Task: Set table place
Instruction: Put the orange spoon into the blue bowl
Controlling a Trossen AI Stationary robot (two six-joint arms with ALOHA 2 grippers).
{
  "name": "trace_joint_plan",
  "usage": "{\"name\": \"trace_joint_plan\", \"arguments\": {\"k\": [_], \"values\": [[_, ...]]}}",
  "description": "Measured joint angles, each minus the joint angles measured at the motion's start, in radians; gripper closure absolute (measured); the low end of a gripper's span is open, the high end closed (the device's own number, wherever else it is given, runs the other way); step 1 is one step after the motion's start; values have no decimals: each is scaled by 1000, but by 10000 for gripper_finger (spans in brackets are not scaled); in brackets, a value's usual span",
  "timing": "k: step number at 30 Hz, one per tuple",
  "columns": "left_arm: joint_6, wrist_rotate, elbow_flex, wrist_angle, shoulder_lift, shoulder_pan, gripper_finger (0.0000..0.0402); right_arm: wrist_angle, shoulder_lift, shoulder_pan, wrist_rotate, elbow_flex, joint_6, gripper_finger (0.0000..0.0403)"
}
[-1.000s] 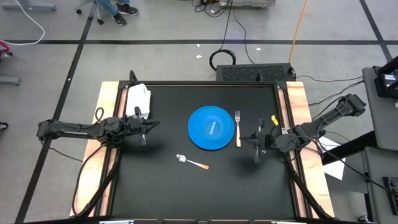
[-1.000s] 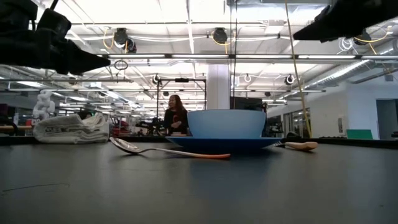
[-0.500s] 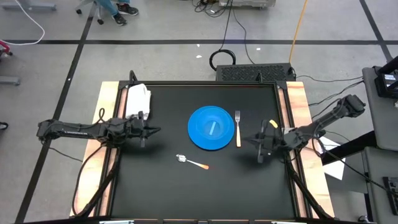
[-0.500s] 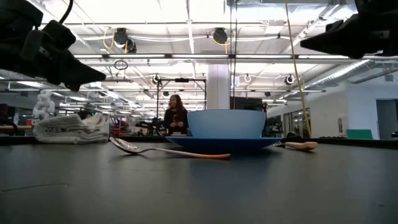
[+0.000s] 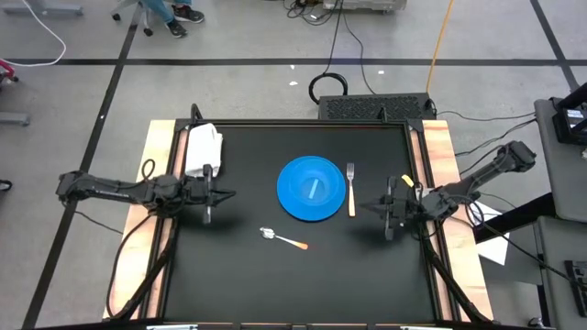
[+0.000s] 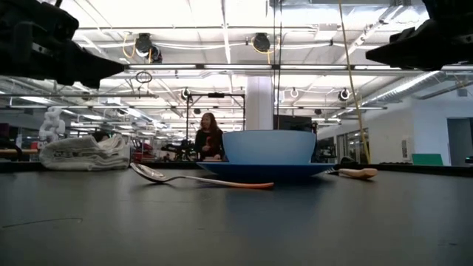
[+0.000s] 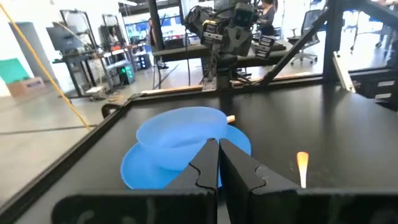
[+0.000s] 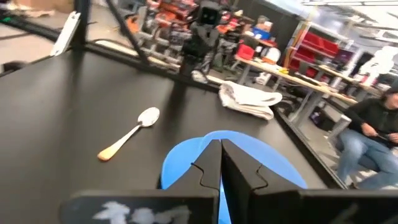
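Observation:
A blue bowl stands on a blue plate in the middle of the black table. A fork lies right of the plate. A spoon with an orange handle lies in front of it. My left gripper hovers shut and level over the table's left part, pointing at the plate. My right gripper hovers shut and level over the right part, near the fork's near end. In the wrist views the left gripper and the right gripper hold nothing.
A crumpled white cloth lies at the table's far left corner. Light wooden strips run along the left and right sides. People show in the room beyond, one seated.
My right gripper has sunk lower over the table's right part and levelled out, still shut. My left gripper has swung a little toward the near edge. The plate, bowl, fork and spoon have stayed where they were.

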State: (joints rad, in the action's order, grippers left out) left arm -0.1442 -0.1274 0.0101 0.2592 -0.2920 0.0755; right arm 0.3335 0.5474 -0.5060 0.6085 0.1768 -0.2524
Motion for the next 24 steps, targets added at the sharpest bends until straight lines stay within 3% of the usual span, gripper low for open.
{"name": "trace_joint_plan", "arguments": {"k": [7, 12, 24], "values": [[-72, -68, 0, 12, 19, 41, 382, -112, -116, 29, -46, 0, -31, 403], [-109, -86, 0, 11, 63, 45, 382, -203, -201, 113, -193, 0, 0, 403], [-150, -198, 0, -118, 187, 45, 382, -272, -266, 331, -350, 0, 85, 403]]}}
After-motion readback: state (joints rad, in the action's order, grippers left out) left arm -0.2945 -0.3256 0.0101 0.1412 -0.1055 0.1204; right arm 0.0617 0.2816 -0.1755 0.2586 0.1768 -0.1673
